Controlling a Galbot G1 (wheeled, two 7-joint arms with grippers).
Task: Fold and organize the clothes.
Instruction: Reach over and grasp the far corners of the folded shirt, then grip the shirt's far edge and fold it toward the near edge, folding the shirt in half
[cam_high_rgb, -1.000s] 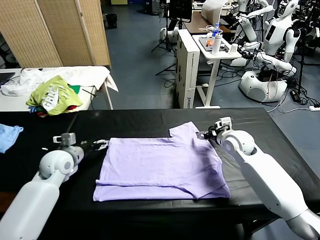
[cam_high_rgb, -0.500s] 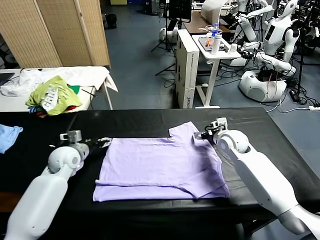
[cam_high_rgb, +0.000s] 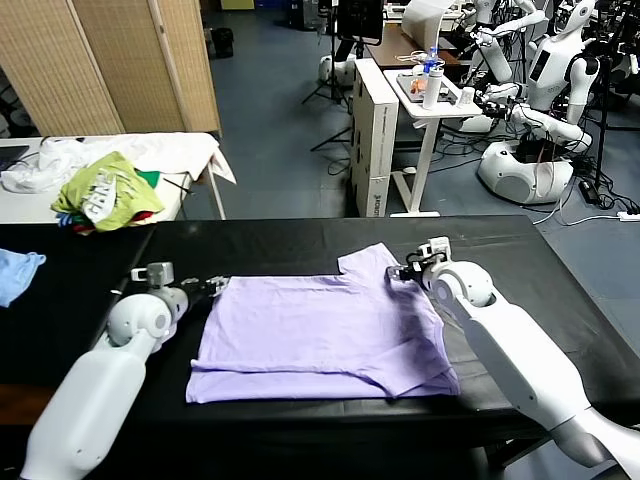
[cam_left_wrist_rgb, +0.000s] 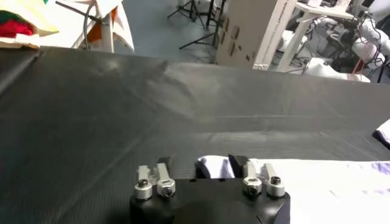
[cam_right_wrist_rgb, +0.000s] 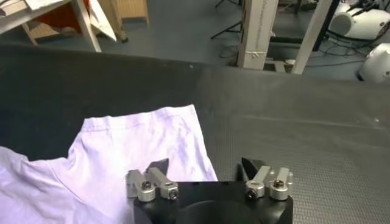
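Observation:
The clothes are one pale lavender T-shirt (cam_high_rgb: 320, 330) lying flat on the black table (cam_high_rgb: 300, 235), with its near edge folded over. My left gripper (cam_high_rgb: 212, 285) is at the shirt's far left corner. In the left wrist view its fingers (cam_left_wrist_rgb: 204, 165) stand wide apart, with the corner of the T-shirt (cam_left_wrist_rgb: 329, 182) between them. My right gripper (cam_high_rgb: 398, 270) is at the far right sleeve. In the right wrist view its jaws stand wide apart, astride the edge of the sleeve (cam_right_wrist_rgb: 140, 140).
A light blue cloth (cam_high_rgb: 18, 272) lies at the table's left edge. A yellow-green and white garment heap (cam_high_rgb: 105, 195) sits on a white side table behind. A white cart (cam_high_rgb: 430, 100) and other robots stand beyond the table's far edge.
The left gripper has slid right to the shirt's corner and is still open around it. The right gripper has moved slightly left, onto the sleeve edge. The shirt lies as before.

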